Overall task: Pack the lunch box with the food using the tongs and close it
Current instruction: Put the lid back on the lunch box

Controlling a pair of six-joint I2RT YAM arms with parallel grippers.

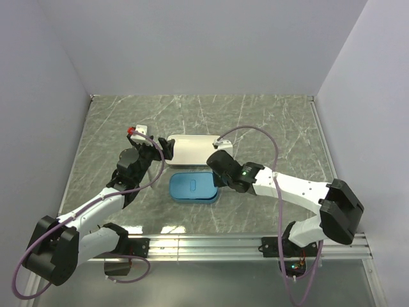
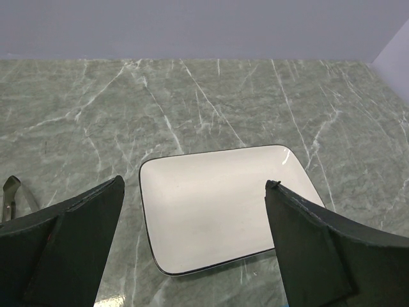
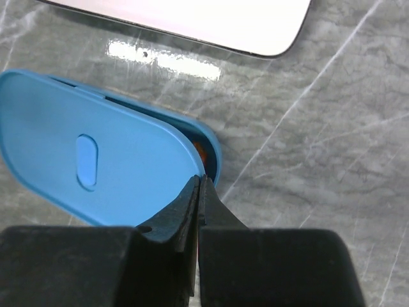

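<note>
Robot lab test cell. Plain pale walls [image 1: 204,45] box in a green marble-look table [image 1: 275,121] on three sides. A left arm [image 1: 96,211] and a right arm [image 1: 294,188], white and black, sit bolted to a metal rail [image 1: 211,243] at the near edge, with purple cables [image 1: 255,130] looping loose.

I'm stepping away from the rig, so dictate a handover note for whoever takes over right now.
Open left tool over the bare white plate.
Shut right tool, tips at the rim of the lid.
That lid sits askew on the lunch box; orange food shows in the gap.
What look like the tongs lie left of the plate.
Done: plate emptied.
Left: seat the lid fully.
</note>
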